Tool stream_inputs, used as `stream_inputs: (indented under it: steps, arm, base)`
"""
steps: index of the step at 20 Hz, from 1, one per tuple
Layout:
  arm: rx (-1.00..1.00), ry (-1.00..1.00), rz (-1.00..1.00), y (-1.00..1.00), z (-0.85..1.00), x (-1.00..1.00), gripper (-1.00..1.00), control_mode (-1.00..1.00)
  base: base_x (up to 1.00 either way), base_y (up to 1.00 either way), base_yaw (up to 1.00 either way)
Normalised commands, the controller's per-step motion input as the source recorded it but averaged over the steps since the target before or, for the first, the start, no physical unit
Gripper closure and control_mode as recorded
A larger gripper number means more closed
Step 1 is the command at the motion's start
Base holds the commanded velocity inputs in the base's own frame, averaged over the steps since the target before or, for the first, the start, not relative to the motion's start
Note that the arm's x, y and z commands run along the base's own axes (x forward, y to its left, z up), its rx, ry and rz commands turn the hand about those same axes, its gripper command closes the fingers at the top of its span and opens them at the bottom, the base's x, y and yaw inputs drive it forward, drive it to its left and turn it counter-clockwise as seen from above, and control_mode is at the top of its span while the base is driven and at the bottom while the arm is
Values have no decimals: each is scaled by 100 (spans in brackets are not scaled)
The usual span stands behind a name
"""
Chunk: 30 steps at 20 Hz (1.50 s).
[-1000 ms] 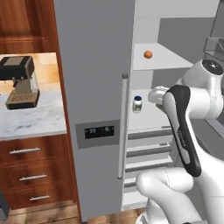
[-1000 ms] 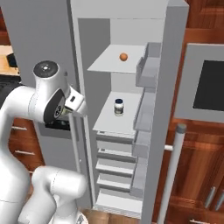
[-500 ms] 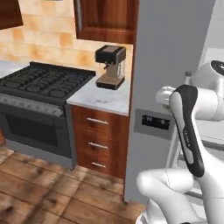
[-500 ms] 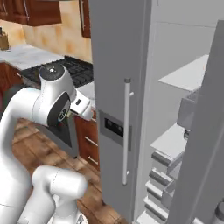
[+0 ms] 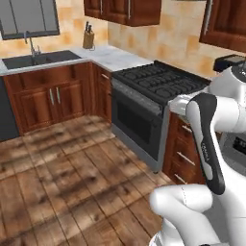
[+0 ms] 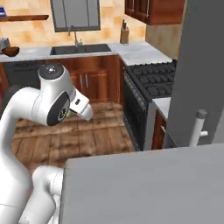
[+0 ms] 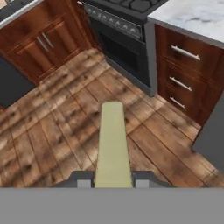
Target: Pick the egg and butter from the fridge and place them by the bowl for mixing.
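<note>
The fingers (image 7: 113,180) pinched a pale yellow butter stick (image 7: 113,144) above the wooden floor (image 7: 65,127). The bowl (image 6: 10,51) sat on the far tabletop (image 6: 30,53), left of the sink (image 6: 81,49). The grey fridge (image 6: 199,74) stood at right.

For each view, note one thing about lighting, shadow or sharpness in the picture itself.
Left base view: soft dark bands of shadow cross the wooden floor. Right base view: the near grey fridge is flat and featureless. Hand view: the pale yellow stick between the fingers looks slightly soft-edged.
</note>
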Motion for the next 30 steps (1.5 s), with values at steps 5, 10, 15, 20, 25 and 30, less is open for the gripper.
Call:
stream_inputs:
  steps: [5,10,15,20,25,30]
  arm:
    - [0,0,0,0,0,0,100,100]
    - [0,0,0,0,0,0,100,100]
    - [0,0,0,0,0,0,100,100]
    - [0,0,0,0,0,0,100,100]
    - [0,0,0,0,0,0,100,100]
    - [0,0,0,0,0,0,100,100]
  base:
    - [26,0,79]
    - [41,0,70]
    - [74,-3,41]
    - [88,-5,23]
    - [90,-9,19]
    - [90,-9,19]
